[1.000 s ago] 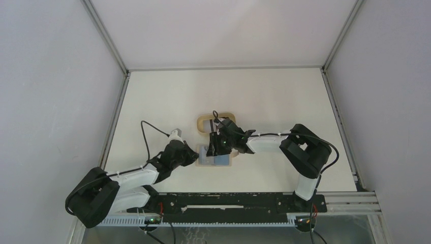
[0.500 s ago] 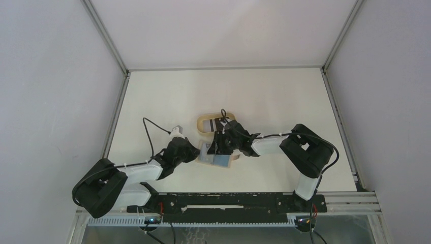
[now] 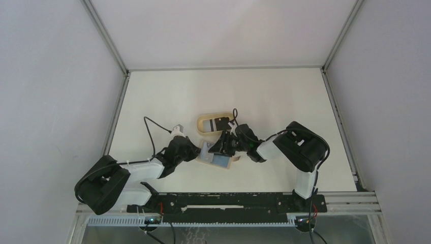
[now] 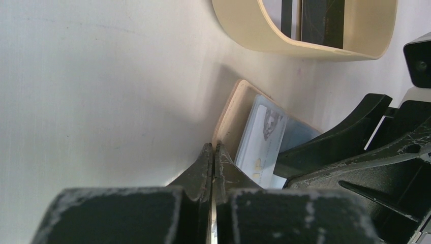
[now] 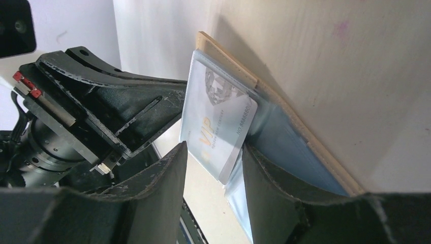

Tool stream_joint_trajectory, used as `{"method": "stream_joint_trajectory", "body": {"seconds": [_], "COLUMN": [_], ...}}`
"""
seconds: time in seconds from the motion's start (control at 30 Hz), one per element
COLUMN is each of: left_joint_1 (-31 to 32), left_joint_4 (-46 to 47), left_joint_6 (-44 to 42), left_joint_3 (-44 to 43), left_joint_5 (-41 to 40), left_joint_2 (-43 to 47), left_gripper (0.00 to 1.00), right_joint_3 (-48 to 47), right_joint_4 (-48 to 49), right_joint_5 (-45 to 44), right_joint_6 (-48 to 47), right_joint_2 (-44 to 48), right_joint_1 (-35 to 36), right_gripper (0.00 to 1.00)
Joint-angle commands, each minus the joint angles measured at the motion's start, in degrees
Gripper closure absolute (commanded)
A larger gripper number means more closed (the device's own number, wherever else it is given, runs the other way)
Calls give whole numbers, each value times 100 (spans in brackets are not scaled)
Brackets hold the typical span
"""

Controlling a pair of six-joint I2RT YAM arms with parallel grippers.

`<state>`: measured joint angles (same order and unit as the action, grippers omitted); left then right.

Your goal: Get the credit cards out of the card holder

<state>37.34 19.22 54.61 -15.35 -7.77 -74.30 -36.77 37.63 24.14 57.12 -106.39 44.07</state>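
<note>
The tan card holder point(image 3: 222, 162) lies open in front of the arms, its left edge raised and its grey-blue inside point(image 5: 284, 140) showing. My left gripper point(image 3: 197, 152) is shut, its tips point(image 4: 214, 148) pinching the holder's tan edge point(image 4: 229, 116). A pale grey-blue credit card point(image 5: 218, 119) printed "VIP" sticks half out of a pocket; it also shows in the left wrist view point(image 4: 259, 137). My right gripper point(image 3: 222, 147) is open, its jaws point(image 5: 214, 148) on either side of that card's free corner, not clamped. A black card point(image 3: 219, 123) lies in the tray.
A beige oval tray point(image 3: 201, 123) with a raised rim stands just behind the card holder, close to both grippers; its wall shows in the left wrist view point(image 4: 244, 30). Metal frame rails run along the table's sides.
The right gripper has turned almost on the spot. The left gripper has pushed in and the holder's left edge has lifted. The tray's black card is now uncovered.
</note>
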Motion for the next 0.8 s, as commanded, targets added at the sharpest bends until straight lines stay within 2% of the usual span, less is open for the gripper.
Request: {"method": "stream_joint_trajectory", "body": {"seconds": [0.0,0.33,0.77], "left_joint_1": [45,65,91], "left_joint_4": [-1088,-1090,-1075], "left_joint_6": [-47,-30,-48], "left_joint_3": [146,133,99], "left_joint_5": [13,22,56], "left_joint_2": [-352,-415,-494], "left_gripper": [100,100,100], "right_joint_3": [354,925,1041], "right_joint_4": [236,1548,1990], "right_joint_5": [185,167,-196], "right_joint_6": [231,357,477], "right_joint_2": [-181,105,-39], "right_joint_1": [128,110,68], "right_gripper": [46,49,50]}}
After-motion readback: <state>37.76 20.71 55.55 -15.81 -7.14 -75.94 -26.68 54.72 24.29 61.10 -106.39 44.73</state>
